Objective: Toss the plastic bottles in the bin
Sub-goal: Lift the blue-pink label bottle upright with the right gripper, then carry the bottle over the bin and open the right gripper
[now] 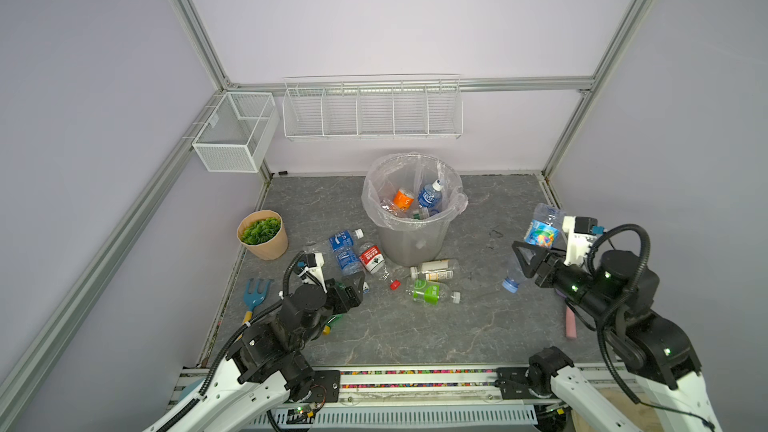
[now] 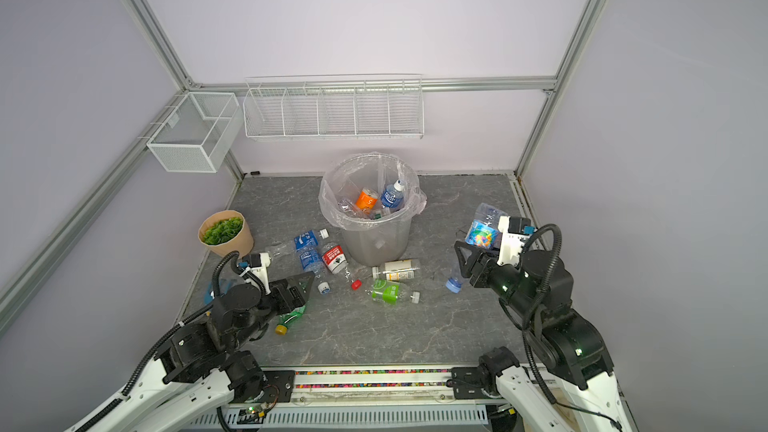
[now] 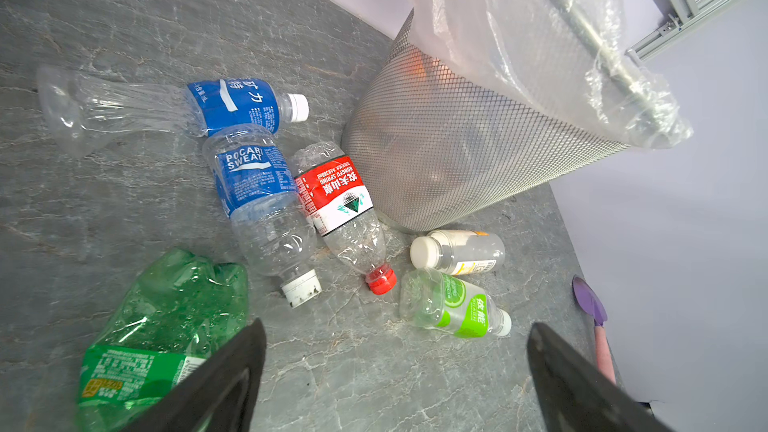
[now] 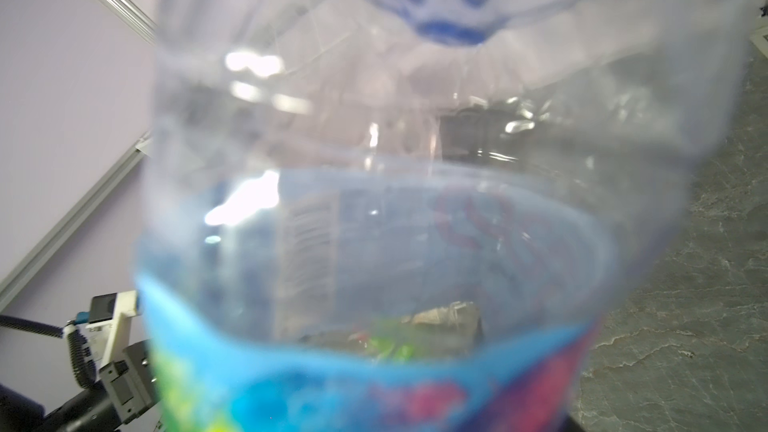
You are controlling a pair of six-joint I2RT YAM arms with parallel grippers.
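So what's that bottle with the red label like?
The red-labelled bottle is clear, slightly dented plastic with a red-and-white label and a red cap. It looks empty and lies on its side on the grey table, its base next to the bin, cap pointing away. The Pocari Sweat bottle lies right alongside it, seemingly touching.
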